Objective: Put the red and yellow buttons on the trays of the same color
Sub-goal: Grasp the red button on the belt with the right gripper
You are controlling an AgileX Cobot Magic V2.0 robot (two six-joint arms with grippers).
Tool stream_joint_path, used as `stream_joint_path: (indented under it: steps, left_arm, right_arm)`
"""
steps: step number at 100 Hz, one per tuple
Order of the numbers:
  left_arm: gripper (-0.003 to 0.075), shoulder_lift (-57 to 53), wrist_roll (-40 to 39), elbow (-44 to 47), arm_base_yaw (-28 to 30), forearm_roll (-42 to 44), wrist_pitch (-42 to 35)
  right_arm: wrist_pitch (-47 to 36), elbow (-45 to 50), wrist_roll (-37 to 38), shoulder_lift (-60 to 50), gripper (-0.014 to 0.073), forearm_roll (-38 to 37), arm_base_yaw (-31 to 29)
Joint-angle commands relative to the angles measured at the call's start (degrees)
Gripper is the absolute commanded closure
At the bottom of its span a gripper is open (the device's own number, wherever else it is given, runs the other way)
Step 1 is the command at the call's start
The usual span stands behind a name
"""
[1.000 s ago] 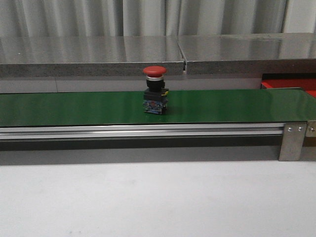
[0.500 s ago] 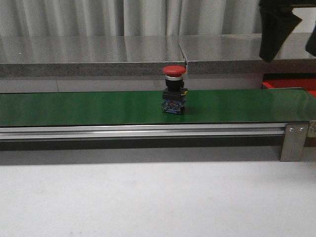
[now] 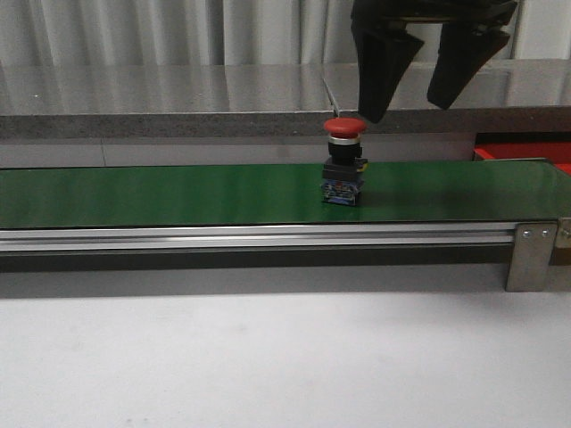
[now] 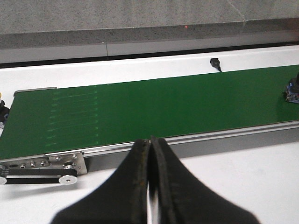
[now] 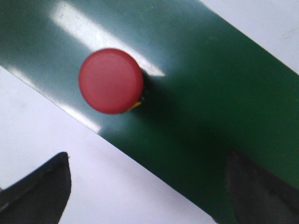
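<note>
A red-capped button (image 3: 344, 160) on a dark body stands upright on the green conveyor belt (image 3: 178, 194). My right gripper (image 3: 409, 102) hangs open just above and to the right of it, its two black fingers (image 3: 379, 62) spread wide. In the right wrist view the red cap (image 5: 110, 80) shows from above, ahead of the open gripper (image 5: 148, 161). A piece of the red tray (image 3: 526, 153) shows at the far right behind the belt. My left gripper (image 4: 150, 142) is shut and empty, in front of the belt's near rail. The button's base (image 4: 293, 91) shows at that view's edge.
A grey stone ledge (image 3: 178, 102) runs behind the belt. The belt's aluminium rail (image 3: 259, 236) and end bracket (image 3: 533, 254) lie along its front. White tabletop (image 3: 268, 357) fills the foreground. A small black object (image 4: 215, 64) lies on the white surface behind the belt.
The button has ridden the belt to the right. My right gripper has come in from the right, now open just above the button.
</note>
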Motion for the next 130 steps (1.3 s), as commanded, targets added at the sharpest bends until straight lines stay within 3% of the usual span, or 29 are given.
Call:
stream_joint_path:
  steps: [1,46,56,68,80,105,130]
  left_arm:
    - [0.0739,0.57,0.04,-1.34,-0.43,-0.93,-4.13]
    - [0.0739,0.57,0.04,-1.34,-0.43,-0.93,-4.13]
    - [0.0739,0.57,0.04,-1.34,-0.43,-0.93,-4.13]
    - [0.0739,0.57,0.04,-1.34,-0.43,-0.93,-4.13]
    - [0.0739,0.57,0.04,-1.34,-0.43,-0.93,-4.13]
    - [0.0739,0.57,0.04,-1.34,-0.43,-0.93,-4.13]
    - [0.0739,0.57,0.04,-1.34,-0.43,-0.93,-4.13]
  right_arm:
    - [-1.54,-3.34,-1.15,-0.82,-0.0062,0.76,0.18]
    - [-4.59,-5.38,-2.72,4.31,-0.0041,1.13,0.29]
    - [-4.84,-5.27,-2.72,4.62,0.0061,1.13,0.29]
    - [-4.85,-5.27,-2.55,4.62,0.027,1.13,0.29]
    - [-5.13,-5.27,-2.31,4.5,0.0373,1.13,0.24]
    - [-6.74,-5.27,2.13,1.11,0.0379,-1.03,-2.09]
    - [-7.17,-5.27,4.79,-1.06,0.0379,-3.53,-10.73]
